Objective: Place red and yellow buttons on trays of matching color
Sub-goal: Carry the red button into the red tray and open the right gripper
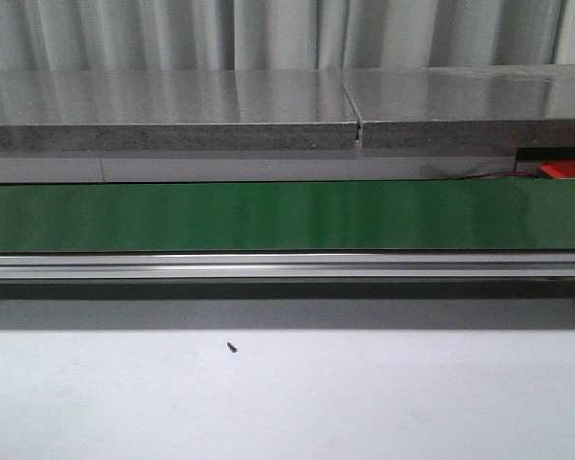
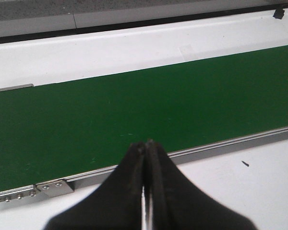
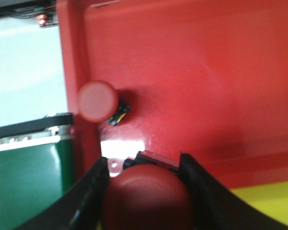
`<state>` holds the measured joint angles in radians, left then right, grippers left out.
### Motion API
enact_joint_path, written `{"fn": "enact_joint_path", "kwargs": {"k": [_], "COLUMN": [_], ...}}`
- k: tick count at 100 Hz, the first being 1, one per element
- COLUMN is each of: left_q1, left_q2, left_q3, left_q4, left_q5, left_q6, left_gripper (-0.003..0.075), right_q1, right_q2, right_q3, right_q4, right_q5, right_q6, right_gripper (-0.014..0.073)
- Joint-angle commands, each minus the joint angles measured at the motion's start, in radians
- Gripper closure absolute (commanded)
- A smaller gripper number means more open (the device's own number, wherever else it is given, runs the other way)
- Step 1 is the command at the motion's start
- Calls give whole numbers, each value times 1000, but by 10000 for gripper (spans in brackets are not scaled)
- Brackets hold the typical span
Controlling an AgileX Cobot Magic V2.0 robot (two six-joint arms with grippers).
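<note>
Two red buttons in play, both seen from the right wrist. Right gripper is clenched on a red button, cap toward the camera, held directly over the red tray. The other red button already lies on its side in the tray, close to the tray wall next to the green conveyor belt. Key relation: the tray floor is straight below the held button, and the placed button sits just past the fingertips, so I'd judge a release drops it clear. Yellow tray edge sits just beside the red one. Left gripper is pressed closed, empty, over the belt. No yellow button visible.
</note>
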<state>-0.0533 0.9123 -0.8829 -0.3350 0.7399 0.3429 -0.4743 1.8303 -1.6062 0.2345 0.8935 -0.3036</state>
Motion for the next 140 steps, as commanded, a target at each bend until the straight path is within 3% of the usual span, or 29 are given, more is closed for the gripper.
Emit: {"fn": "enact_joint_path", "kwargs": {"k": [1, 80, 119, 126, 140], "left_q1": [-9, -9, -9, -9, -9], "left_q2": [-10, -10, -10, -10, -10], "left_q3": [-32, -32, -32, -32, -32], "left_q4": [-28, -22, -22, -22, -22], "left_q5": [-65, -68, -68, -68, -68], "left_q6": [-9, -9, -9, -9, -9], "left_gripper": [739, 739, 739, 739, 739], "right_q1": [-8, -8, -6, -6, -6], "right_q2": [-20, 193, 231, 238, 239], "right_q3": [-29, -29, -34, -46, -68], "right_q4": [12, 106, 121, 121, 125], "right_q5": [-92, -364, -377, -365, -357], "right_q6": [-4, -3, -3, -3, -3], "right_gripper": [442, 442, 433, 372, 129]}}
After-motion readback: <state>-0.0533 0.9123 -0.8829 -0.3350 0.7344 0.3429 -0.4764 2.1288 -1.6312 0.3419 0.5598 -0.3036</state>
